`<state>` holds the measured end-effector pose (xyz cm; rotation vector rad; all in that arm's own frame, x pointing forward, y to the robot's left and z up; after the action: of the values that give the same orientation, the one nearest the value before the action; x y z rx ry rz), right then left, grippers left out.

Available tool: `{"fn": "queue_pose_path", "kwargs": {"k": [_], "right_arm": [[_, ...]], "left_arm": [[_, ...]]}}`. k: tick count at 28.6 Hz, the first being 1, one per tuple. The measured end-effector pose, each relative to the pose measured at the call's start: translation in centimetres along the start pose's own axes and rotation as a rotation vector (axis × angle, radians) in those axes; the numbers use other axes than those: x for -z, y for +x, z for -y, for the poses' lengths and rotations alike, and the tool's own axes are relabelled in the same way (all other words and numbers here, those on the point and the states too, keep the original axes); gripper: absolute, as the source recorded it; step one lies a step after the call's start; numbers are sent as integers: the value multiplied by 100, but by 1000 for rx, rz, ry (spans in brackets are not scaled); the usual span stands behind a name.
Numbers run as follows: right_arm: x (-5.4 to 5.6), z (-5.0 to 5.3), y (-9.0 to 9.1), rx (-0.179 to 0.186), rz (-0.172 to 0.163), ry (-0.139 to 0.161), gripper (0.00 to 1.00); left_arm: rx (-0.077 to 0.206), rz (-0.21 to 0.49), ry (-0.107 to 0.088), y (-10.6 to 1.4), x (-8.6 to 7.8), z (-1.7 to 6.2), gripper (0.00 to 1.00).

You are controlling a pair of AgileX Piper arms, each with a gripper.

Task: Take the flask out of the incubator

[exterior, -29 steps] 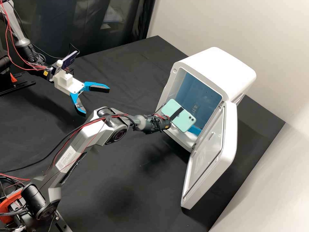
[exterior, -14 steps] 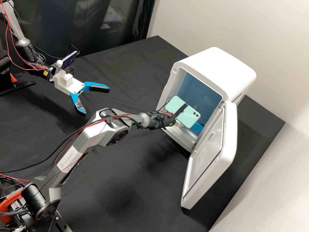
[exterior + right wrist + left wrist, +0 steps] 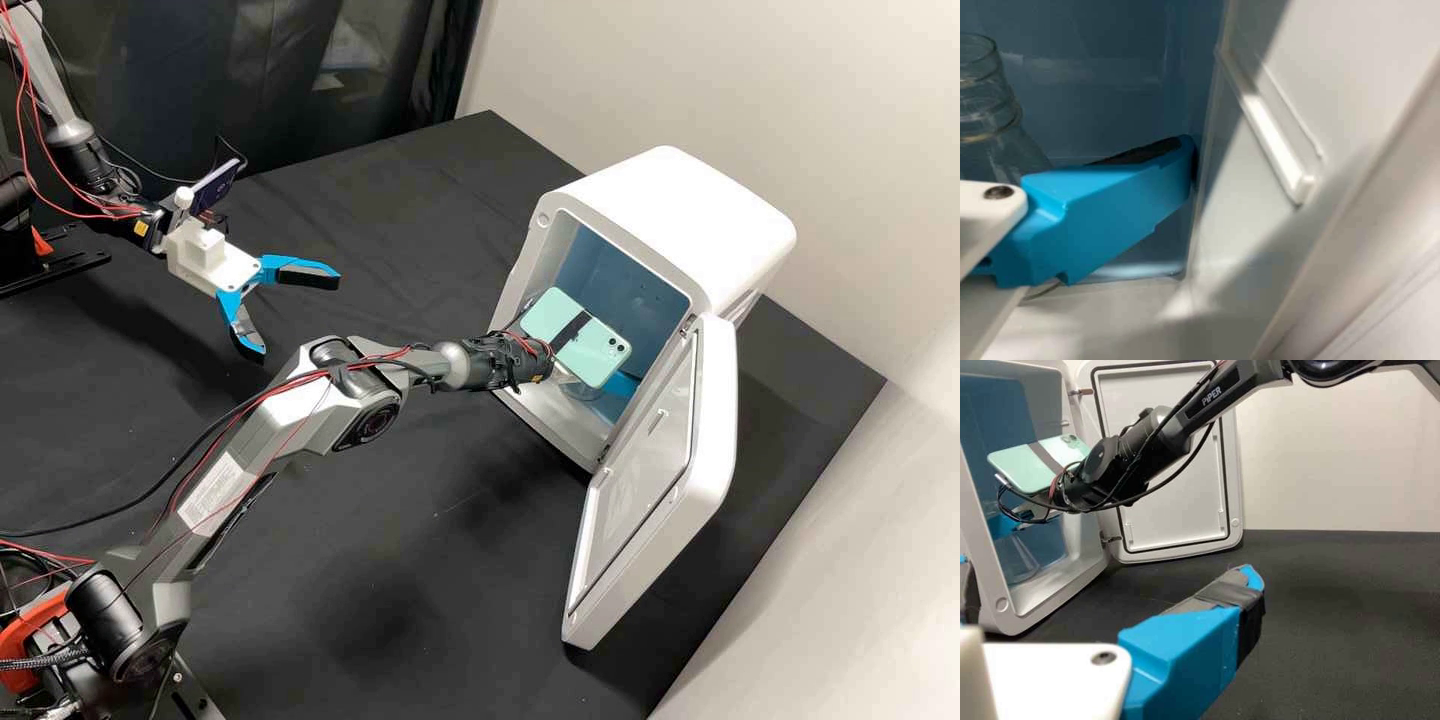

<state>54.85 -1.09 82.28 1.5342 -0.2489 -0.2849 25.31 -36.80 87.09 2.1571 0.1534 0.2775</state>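
Right hand beside flask, inside incubator

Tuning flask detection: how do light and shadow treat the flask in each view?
High view: the clear flask sits dim in the incubator's shaded interior. Right wrist view: its glass shows faint reflections, while a bright patch lies on the incubator's white wall.

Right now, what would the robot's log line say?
right gripper: inside incubator, beside glass flask | glass flask: not yet out | door: open | left gripper: open, above bench
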Motion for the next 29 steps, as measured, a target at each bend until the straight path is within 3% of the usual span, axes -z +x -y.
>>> {"fn": "queue_pose_path", "kwargs": {"k": [18,23,29], "right_arm": [[23,15,-5,-4,-5,-2,0],[39,15,-10,-19,-8,-3,0],[60,65,-10,-14,-12,-6,0]], "left_arm": [[1,0,0,-2,0,3,100],[1,0,0,-5,0,5,100],[1,0,0,-5,0,5,100]]}}
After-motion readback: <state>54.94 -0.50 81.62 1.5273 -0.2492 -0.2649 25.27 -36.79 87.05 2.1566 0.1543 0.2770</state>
